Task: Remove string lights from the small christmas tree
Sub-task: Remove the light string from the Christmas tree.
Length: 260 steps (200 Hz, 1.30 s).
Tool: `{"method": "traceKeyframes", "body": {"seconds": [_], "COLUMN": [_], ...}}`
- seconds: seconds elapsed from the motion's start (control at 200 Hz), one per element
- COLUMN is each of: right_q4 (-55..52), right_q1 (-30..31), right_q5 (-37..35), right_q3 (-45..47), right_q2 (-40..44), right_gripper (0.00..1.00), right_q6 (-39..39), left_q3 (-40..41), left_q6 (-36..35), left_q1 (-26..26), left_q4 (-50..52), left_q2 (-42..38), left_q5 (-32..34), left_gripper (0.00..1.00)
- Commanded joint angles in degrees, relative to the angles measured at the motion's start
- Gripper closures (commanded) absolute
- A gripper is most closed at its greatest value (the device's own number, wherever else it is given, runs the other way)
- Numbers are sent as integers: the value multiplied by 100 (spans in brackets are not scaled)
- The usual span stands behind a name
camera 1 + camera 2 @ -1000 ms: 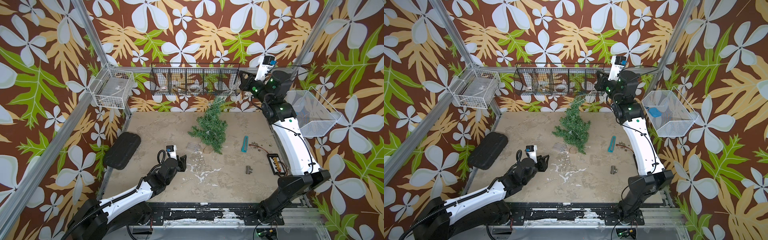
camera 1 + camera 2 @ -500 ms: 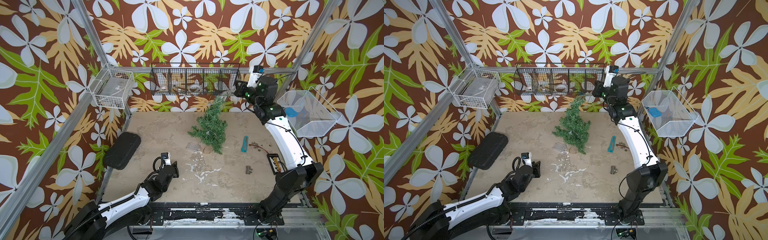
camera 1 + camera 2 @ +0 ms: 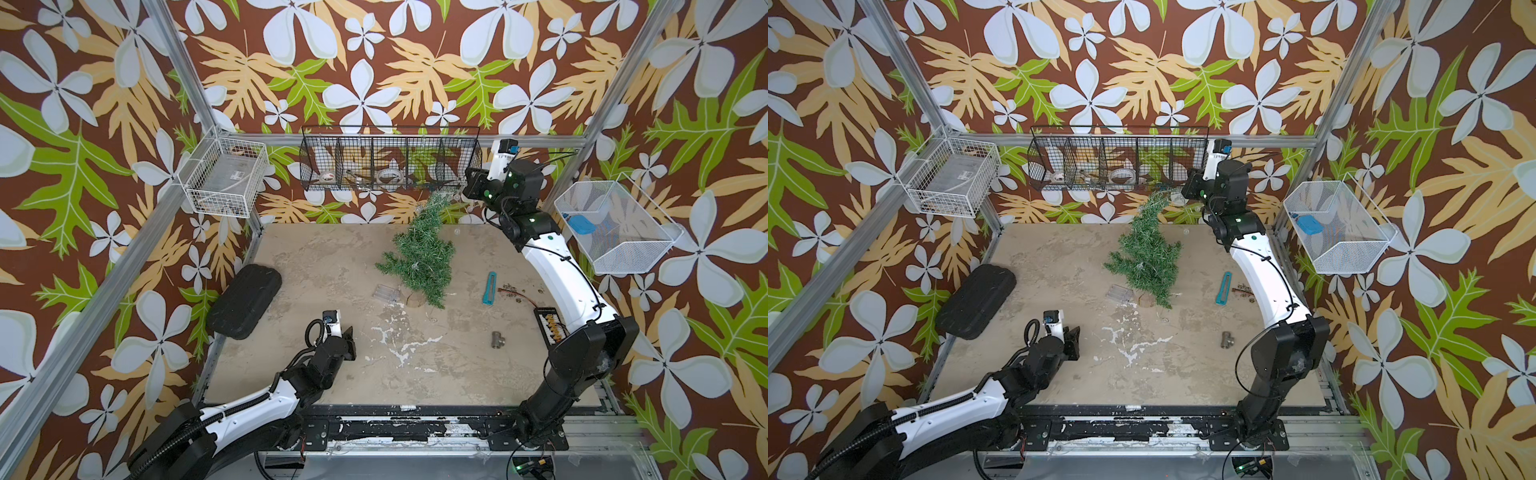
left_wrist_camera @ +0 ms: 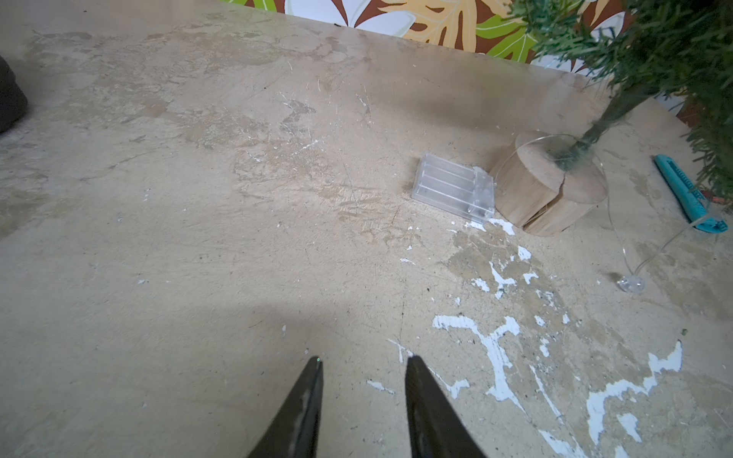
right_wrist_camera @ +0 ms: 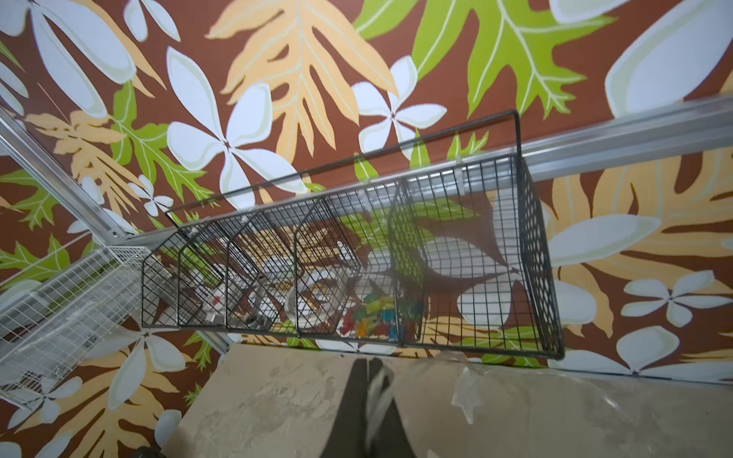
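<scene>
The right end effector (image 5: 368, 366) is clenched on a pale length of the string lights (image 4: 630, 283). It is held high at the back of the tabletop (image 3: 324, 257), just below the black wire basket (image 5: 535, 257). The height appears intended to draw the strand up and off the tip of the small christmas tree (image 3: 419, 253). The crown bends toward this end effector, which suggests the strand is taut and snagged in the branches.

The left end effector (image 4: 363, 365) is released and empty, low over bare tabletop near the front, well apart from the tree. Its probable role is to stand by, ready to steady the wooden base (image 4: 547, 186) or collect the clear box (image 4: 454, 190), which lies flat just beside that base.

A wire loop encircles the trunk at the top of the base, and one bulb rests on the tabletop near it. Removal is therefore judged partial.

Caution: further pull may tip the tree.
</scene>
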State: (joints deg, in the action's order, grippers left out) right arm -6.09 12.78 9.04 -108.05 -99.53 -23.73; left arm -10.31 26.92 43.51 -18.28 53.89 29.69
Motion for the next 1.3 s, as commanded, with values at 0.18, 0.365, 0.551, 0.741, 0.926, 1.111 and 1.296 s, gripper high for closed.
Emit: {"method": "traceKeyframes", "body": {"seconds": [0.18, 0.365, 0.551, 0.741, 0.926, 1.111, 1.296], "right_q4": [219, 241, 312, 117, -109, -609, -644], "right_q1": [6, 2, -3, 71, 305, 554, 664], "right_q5": [-157, -148, -15, 315, 218, -67, 1], "right_q3": [654, 1129, 1485, 985, 516, 54, -239], "right_q2": [905, 1496, 1923, 1837, 1689, 1559, 1430], "right_gripper": [100, 100, 100, 100, 100, 100, 100], "right_q6": [63, 26, 29, 74, 123, 287, 391], "left_q3": [35, 97, 143, 92, 86, 119, 123], "left_q6": [-46, -69, -55, -59, -54, -55, -71], "left_q1": [0, -2, 0, 0, 0, 0, 0], "left_q4": [-140, -187, -252, -246, -206, -228, -263], "left_q2": [-130, -246, -301, -182, -190, -265, -241], "left_q5": [36, 49, 78, 63, 80, 98, 63], "left_gripper": [64, 65, 66, 67, 68, 70, 71]}}
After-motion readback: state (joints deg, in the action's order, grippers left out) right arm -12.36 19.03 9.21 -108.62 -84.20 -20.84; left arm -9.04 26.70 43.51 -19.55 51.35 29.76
